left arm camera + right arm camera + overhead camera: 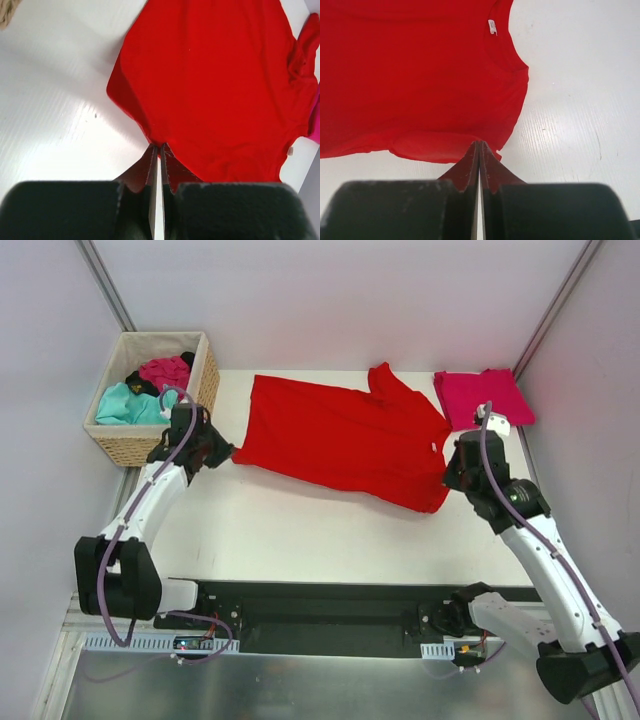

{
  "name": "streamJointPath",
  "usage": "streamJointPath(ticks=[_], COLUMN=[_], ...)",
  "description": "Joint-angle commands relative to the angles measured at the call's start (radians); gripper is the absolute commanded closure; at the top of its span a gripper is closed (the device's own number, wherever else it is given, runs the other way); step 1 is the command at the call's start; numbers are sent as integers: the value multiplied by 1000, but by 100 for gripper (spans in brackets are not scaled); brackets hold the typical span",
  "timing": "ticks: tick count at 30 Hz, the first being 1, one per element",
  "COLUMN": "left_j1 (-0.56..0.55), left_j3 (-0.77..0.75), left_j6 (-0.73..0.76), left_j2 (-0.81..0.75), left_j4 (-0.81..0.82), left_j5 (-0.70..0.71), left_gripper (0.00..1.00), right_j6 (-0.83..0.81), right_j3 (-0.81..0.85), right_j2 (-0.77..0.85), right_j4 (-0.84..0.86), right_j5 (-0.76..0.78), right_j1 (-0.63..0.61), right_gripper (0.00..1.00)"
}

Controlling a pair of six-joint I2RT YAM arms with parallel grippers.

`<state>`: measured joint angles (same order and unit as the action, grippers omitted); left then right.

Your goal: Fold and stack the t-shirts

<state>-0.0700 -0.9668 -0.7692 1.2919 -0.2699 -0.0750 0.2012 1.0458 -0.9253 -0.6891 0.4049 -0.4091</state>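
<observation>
A bright red t-shirt [340, 440] lies spread flat across the table, collar toward the right. My left gripper [228, 453] is shut on its left bottom corner; in the left wrist view the cloth [215, 85] tapers into the pinched tips [159, 146]. At the shirt's right end my right gripper [447, 477] is shut on the near sleeve edge, and the right wrist view shows the red cloth [410, 75] caught between the tips [480, 143]. A pinkish crimson t-shirt [483, 397] lies folded at the back right corner.
A wicker basket [130, 448] stands off the table's back left corner, close to my left gripper. It holds a teal shirt [125, 405], a magenta one [165, 370] and a bit of black cloth [140, 388]. White table [300, 530] lies bare in front of the red shirt.
</observation>
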Motion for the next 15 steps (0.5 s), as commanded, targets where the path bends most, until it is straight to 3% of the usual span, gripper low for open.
streamJointPath(ticks=[1, 7, 15], left_j1=[10, 10, 10], left_j3=[-111, -197, -217], left_j6=[31, 44, 50], left_j2=[76, 168, 207], left_j4=[-3, -12, -15], left_j5=[14, 15, 17], left_gripper=[100, 100, 100], right_j6=[-39, -33, -5], right_j3=[80, 152, 302], right_j2=[-73, -202, -365], right_j4=[94, 128, 165], right_j5=[-92, -195, -288], right_j1=[93, 197, 204], right_gripper=[100, 99, 100])
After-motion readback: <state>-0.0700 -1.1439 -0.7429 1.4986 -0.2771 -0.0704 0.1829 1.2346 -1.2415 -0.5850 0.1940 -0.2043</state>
